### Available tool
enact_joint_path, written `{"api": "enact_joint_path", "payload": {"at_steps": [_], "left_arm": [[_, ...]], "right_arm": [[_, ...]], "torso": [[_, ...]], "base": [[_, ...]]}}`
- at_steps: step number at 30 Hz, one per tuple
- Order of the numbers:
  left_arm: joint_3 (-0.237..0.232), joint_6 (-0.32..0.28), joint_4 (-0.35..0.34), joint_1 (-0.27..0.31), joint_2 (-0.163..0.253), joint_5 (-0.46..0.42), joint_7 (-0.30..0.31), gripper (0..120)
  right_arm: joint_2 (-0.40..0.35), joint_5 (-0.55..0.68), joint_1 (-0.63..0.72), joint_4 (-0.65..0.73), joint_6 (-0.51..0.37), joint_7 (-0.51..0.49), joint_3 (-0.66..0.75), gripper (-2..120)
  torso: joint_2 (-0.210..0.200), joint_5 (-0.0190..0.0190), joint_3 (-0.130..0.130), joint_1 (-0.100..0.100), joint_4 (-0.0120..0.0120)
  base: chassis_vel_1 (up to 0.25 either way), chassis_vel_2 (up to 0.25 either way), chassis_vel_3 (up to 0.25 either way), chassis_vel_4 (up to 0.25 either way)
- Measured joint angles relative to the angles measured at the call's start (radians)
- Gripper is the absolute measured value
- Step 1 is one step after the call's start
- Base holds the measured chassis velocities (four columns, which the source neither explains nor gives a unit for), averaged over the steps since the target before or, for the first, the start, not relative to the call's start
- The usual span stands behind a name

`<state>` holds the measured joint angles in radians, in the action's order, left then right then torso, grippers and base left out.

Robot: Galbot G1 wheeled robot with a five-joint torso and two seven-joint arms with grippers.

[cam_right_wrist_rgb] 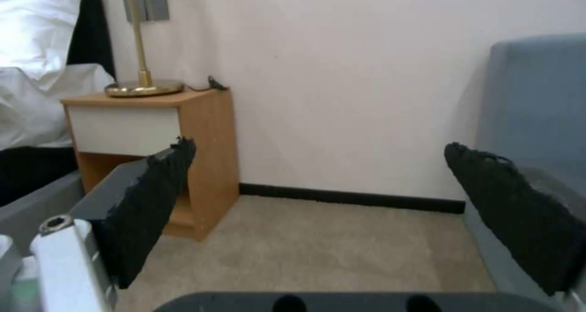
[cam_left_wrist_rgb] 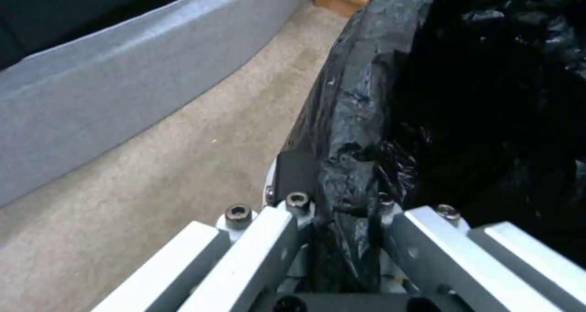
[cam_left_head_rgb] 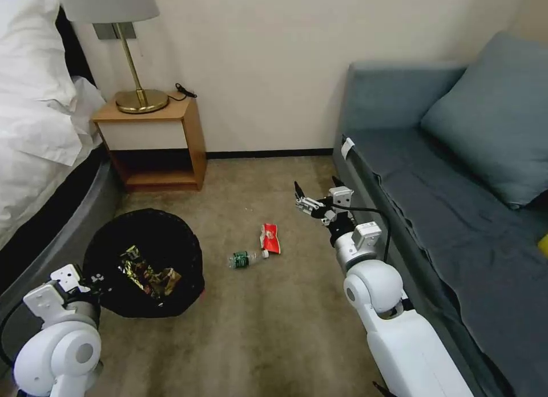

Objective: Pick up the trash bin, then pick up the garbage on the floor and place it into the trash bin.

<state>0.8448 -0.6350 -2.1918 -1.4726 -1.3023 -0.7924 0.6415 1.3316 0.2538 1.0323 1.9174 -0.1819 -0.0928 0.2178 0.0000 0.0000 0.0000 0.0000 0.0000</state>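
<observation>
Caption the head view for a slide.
Left hand grips the trash bin; open right hand hovers to the right of bottle and red packet.

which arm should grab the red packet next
Right, probably. The right gripper hangs open and empty near the red-white packet, while the left gripper is shut on the trash bin rim.

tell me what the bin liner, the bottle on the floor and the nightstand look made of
Bin liner: thin glossy black plastic film, crinkled with shiny highlights. Bottle: apparently clear plastic, see-through with a green label. Nightstand: wood or wood-look laminate, matte tan, with a pale drawer front.
</observation>
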Motion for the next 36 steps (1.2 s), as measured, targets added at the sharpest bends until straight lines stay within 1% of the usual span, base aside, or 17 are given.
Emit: {"api": "enact_joint_path", "payload": {"at_steps": [9, 24, 36], "left_arm": [[0.014, -0.002, 0.001, 0.004, 0.009, -0.004, 0.000, 2], [0.018, -0.002, 0.012, 0.003, 0.011, -0.008, 0.000, 2], [0.015, 0.001, 0.025, 0.005, 0.017, -0.008, -0.001, 2]], "right_arm": [[0.001, -0.001, -0.006, -0.013, 0.005, -0.001, -0.016, 100], [0.004, -0.008, -0.013, -0.029, 0.010, -0.002, -0.041, 100], [0.002, -0.040, -0.013, -0.033, 0.022, -0.004, -0.110, 100]], "torso": [[0.000, 0.0000, 0.000, 0.000, 0.0000], [0.000, 0.0001, 0.000, 0.000, -0.0001], [0.000, -0.0001, 0.000, 0.000, 0.0000]], "base": [[-0.108, 0.116, 0.111, -0.125], [-0.118, 0.118, 0.116, -0.110], [-0.120, 0.118, 0.117, -0.114]]}}
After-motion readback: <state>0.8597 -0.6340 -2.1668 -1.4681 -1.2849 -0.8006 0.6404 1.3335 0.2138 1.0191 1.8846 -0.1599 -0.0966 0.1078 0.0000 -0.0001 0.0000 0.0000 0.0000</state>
